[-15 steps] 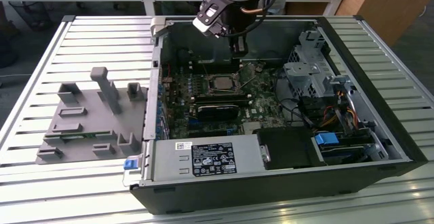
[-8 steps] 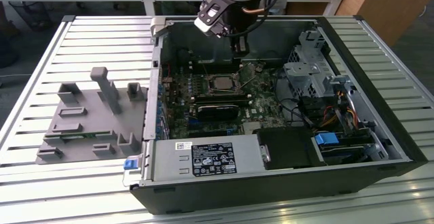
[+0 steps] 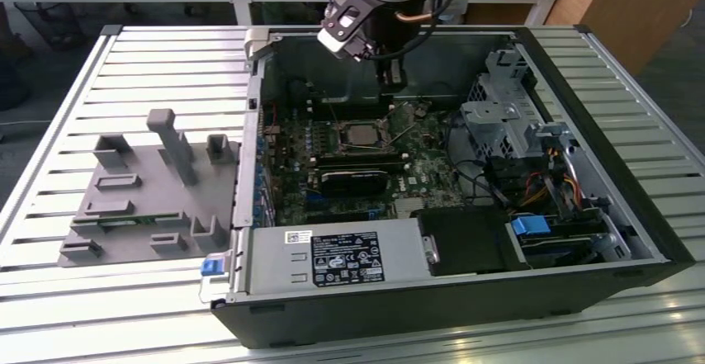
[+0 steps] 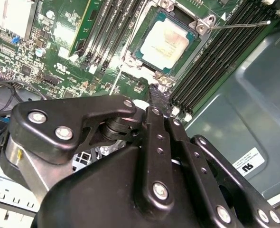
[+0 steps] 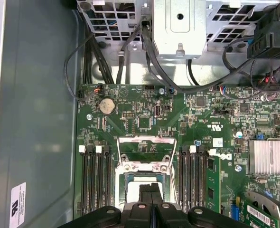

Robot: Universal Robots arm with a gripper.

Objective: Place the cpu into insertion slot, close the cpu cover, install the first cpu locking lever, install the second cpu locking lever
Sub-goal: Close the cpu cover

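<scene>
Hand (image 5: 150,187) clenched, nothing visible between its closed tips. Just beyond them the cpu (image 4: 166,40) lies flat in the insertion slot (image 4: 141,53), a small pale silvery-beige square in a metal frame. Likely hazard: an off-line descent scraping the chip's face, or snagging the thin locking lever (image 4: 239,26) farther out.

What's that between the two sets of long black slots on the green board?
Between them sits the insertion slot with the cpu seated in it, seen in both wrist views; the gripper hangs close by.
</scene>
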